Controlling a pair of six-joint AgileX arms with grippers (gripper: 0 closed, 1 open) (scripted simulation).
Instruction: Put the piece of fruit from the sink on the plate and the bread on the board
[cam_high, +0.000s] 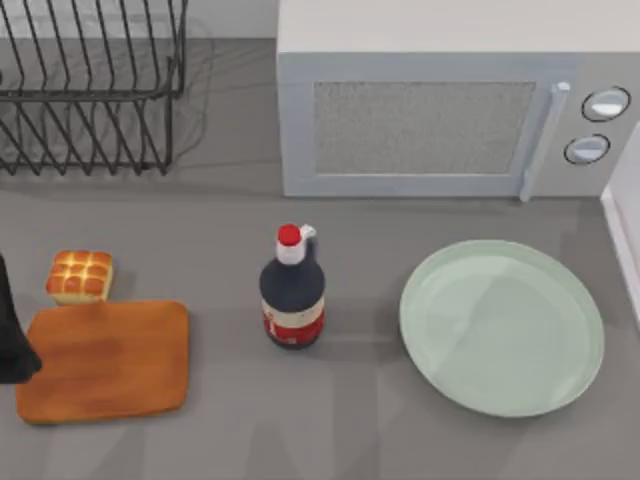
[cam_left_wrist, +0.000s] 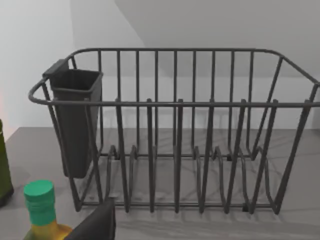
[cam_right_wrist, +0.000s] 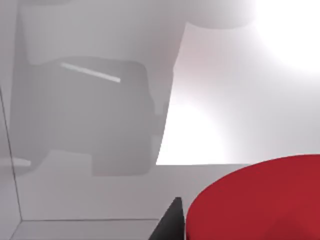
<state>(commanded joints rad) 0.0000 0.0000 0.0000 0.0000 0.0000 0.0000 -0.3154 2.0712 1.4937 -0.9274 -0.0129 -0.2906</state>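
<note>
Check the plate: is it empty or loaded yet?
Empty. In the top view the plate shows a bare green surface, with no fruit on it.

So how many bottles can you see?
3. A dark bottle with a red cap stands between the board and the plate. The left wrist view shows a green-capped bottle and a dark green one at its edge. More may be hidden.
</note>
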